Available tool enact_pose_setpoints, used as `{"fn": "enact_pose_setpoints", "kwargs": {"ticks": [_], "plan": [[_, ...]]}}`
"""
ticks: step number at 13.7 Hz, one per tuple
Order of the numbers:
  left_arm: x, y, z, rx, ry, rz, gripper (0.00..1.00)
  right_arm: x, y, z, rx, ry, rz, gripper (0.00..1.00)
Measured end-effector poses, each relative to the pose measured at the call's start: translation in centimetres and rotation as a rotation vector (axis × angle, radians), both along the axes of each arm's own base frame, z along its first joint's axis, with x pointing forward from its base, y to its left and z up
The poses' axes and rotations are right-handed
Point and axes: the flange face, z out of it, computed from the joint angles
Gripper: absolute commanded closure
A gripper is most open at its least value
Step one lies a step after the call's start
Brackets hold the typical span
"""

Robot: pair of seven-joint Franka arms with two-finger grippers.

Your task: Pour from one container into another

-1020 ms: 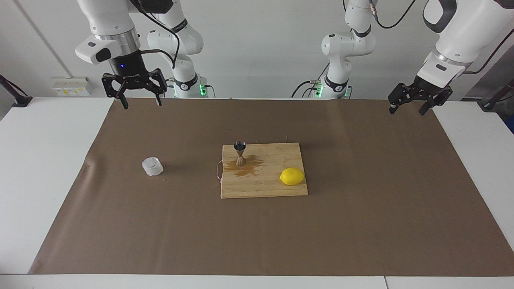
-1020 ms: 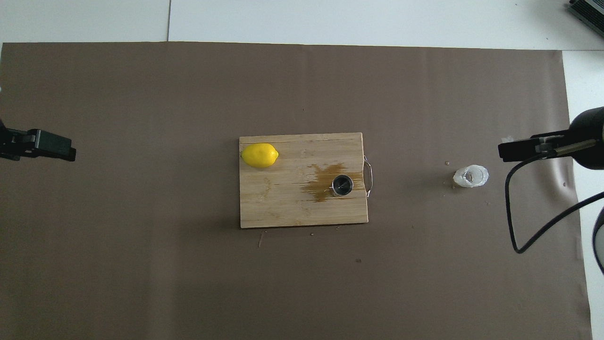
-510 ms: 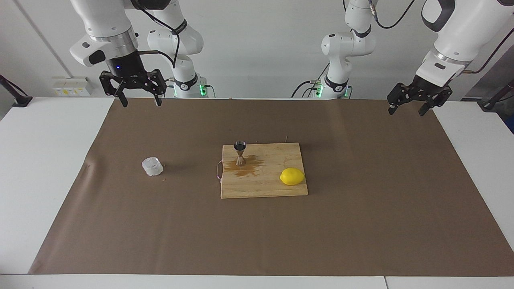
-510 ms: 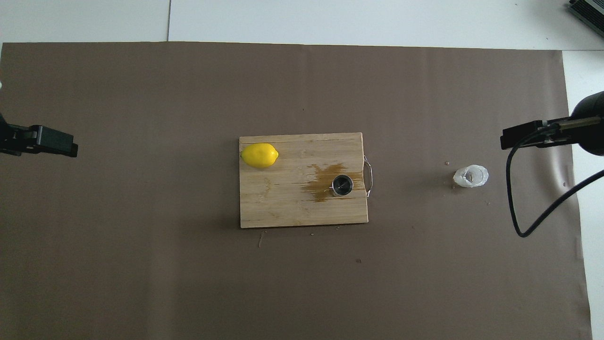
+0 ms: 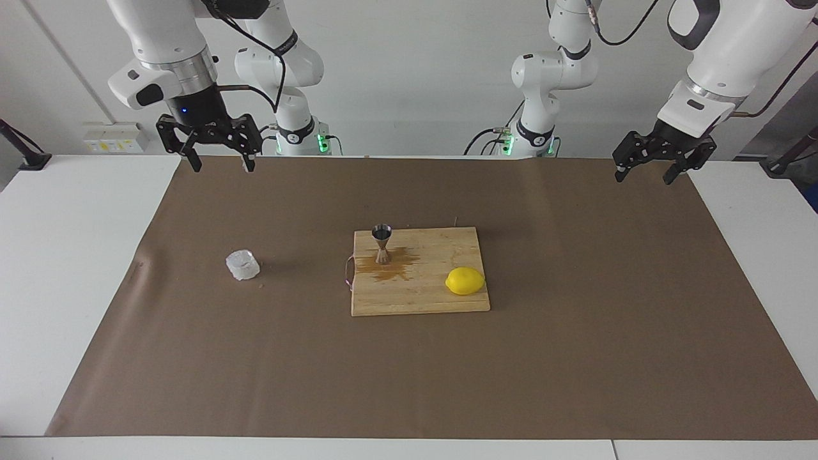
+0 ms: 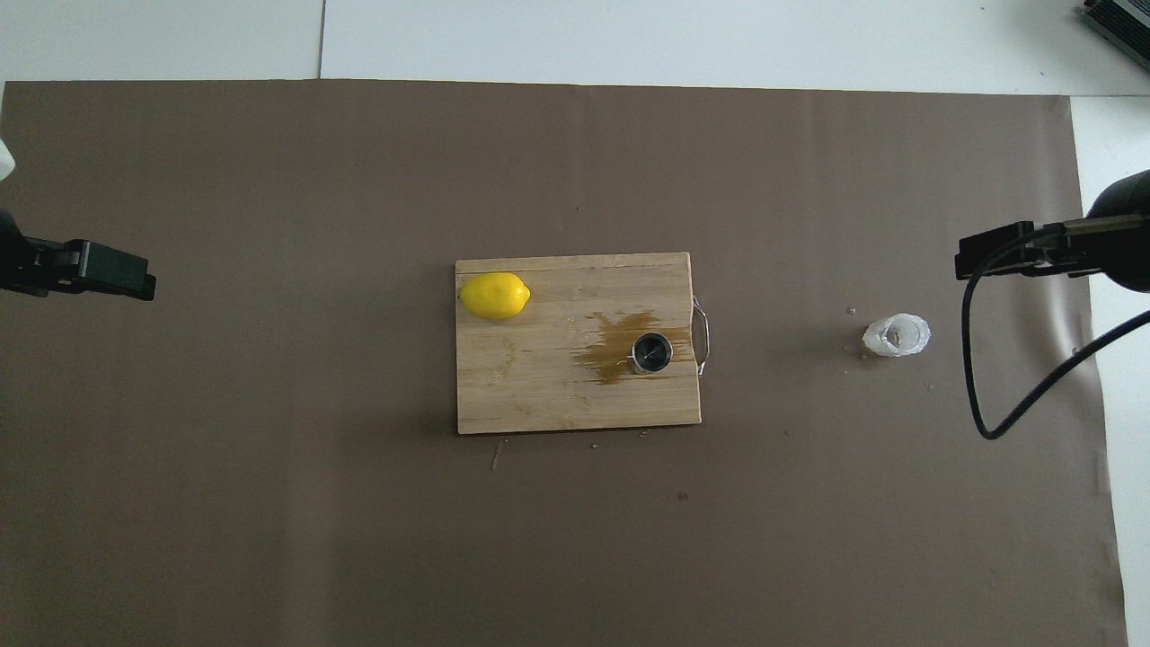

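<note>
I see my right gripper (image 5: pixel 219 164) up in the air over the brown paper (image 5: pixel 575 358) at the right arm's end of the table — fingers spread wide, nothing between them. Below those fingers and well apart from them, the translucent cup (image 5: pixel 243 264) sits upright on the paper. My left gripper (image 5: pixel 641 174) hangs over the paper's edge at the left arm's end, fingers likewise parted and empty.

Between the two sets of fingers, well clear of both, lies the wooden cutting board (image 5: pixel 422 297). The steel jigger (image 5: pixel 382 243) stands upright on it, on the part of the board toward the right gripper's fingers, in a brown wet stain (image 5: pixel 391 268). A lemon (image 5: pixel 464 280) rests on the board's corner toward the left gripper's end — well apart from the jigger.
</note>
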Motion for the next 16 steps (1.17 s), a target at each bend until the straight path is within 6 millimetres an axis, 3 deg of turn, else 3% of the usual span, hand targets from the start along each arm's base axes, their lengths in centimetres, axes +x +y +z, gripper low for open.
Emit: {"fn": "enact_pose_setpoints", "kwargs": {"ticks": [11, 16], "plan": [[0.0, 0.5, -0.1, 0.000, 0.004, 0.008, 0.00, 0.3, -0.6, -0.3, -0.022, -0.008, -0.013, 0.00], [0.0, 0.5, -0.1, 0.000, 0.004, 0.018, 0.00, 0.1, 0.9, -0.3, -0.020, -0.004, -0.036, 0.00]]}}
